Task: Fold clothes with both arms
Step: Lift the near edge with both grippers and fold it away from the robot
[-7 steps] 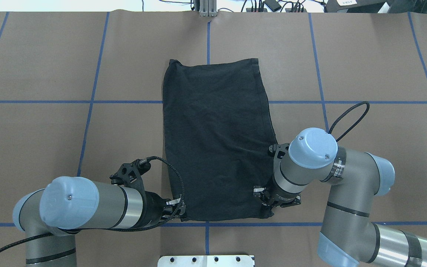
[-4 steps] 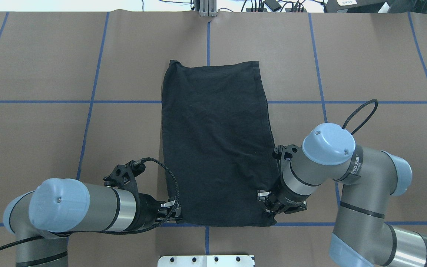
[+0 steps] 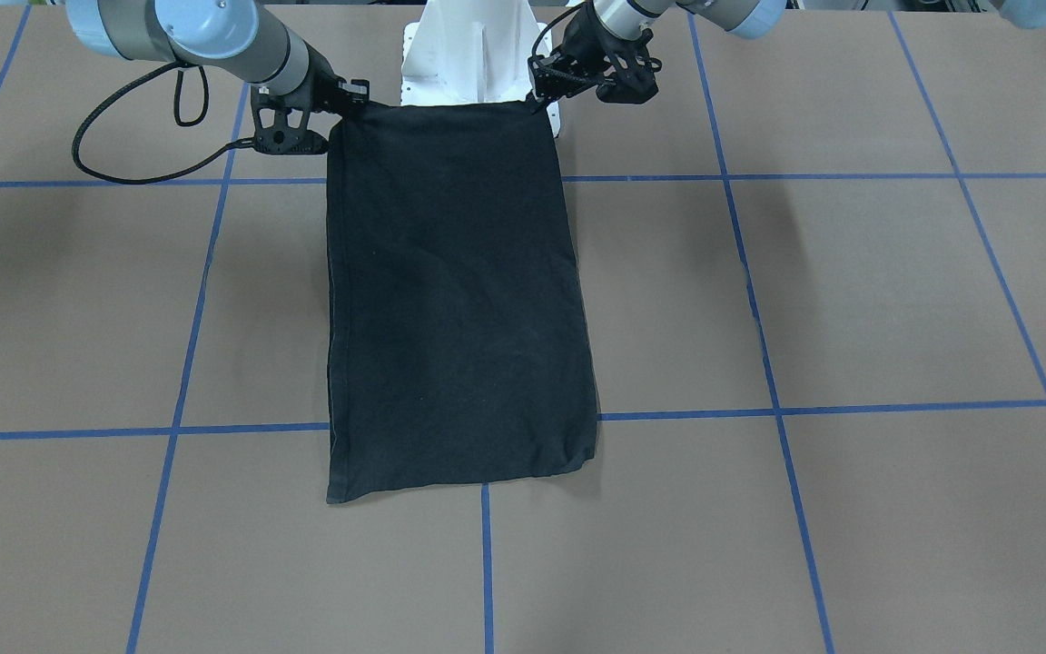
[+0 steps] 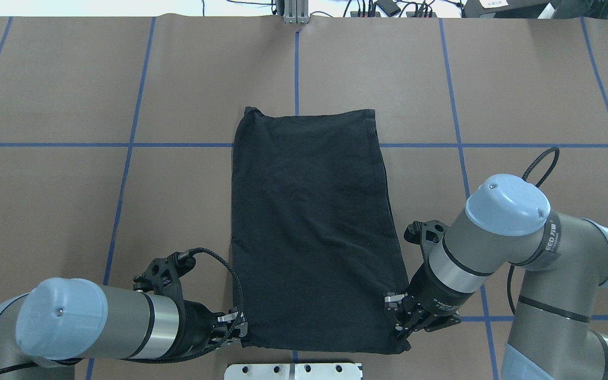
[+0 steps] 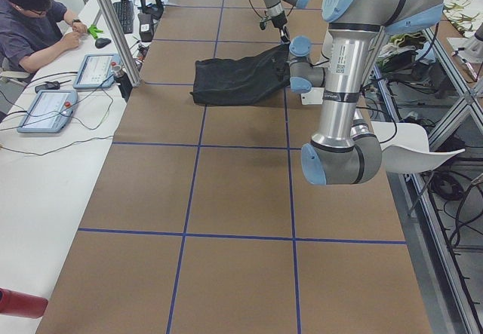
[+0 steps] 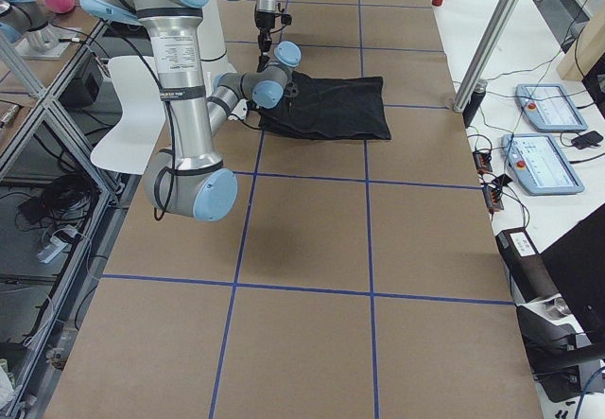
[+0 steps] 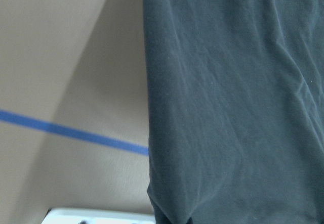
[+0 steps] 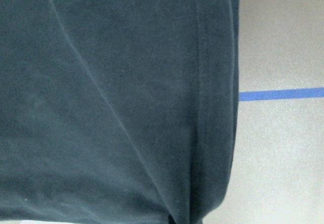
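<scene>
Drag toward the robot: vs 1.0 s ago, the black fabric T-shirt (image 4: 309,227), a long rectangle w/ plain side up, lies closer to the base on the brown blue-gridded table (image 4: 72,211). Its near hem is now past the near tape line (earlier on it), beside the white mount plate (image 4: 293,371). The black left end effector (image 4: 236,330) and black right end effector (image 4: 401,326) each pinch a near corner, both arms drawn back. Prob. repositioning before the next fold.

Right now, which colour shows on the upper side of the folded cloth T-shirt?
Plain black T-shirt; clearest in the overhead view.
</scene>
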Controlling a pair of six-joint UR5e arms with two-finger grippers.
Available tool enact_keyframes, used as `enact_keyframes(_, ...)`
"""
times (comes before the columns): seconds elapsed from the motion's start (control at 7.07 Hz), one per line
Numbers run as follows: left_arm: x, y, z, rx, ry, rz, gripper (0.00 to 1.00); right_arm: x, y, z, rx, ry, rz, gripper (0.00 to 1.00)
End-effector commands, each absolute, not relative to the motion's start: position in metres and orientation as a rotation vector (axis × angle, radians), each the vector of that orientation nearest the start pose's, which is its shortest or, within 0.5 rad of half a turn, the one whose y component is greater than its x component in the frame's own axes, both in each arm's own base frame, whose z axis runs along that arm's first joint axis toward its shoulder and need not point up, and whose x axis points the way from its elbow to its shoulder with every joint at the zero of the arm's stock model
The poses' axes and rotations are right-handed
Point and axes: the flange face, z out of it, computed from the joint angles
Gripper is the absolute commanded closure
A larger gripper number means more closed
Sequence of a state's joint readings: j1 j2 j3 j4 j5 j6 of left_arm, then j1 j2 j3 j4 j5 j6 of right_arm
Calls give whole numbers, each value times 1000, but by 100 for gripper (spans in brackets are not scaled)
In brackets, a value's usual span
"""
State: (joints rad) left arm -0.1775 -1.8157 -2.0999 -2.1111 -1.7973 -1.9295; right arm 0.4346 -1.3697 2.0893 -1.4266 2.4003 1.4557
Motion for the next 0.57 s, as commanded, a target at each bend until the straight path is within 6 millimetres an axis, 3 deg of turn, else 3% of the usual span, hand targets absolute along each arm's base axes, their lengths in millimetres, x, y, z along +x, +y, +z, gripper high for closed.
enact_keyframes(0.0,468,-188,218,-350,1309,-283,100,-405,-287,282,-533,-1016,-36,100)
enact_keyframes(0.14,449,-203,204,-364,1343,-274,100,-389,-311,274,-492,-1046,5,100)
enact_keyframes(0.28,417,-234,191,-330,1389,-294,100,-369,-335,270,-461,-1069,51,100)
enact_keyframes(0.42,397,-268,193,-312,1390,-333,100,-357,-355,263,-434,-1089,84,100)
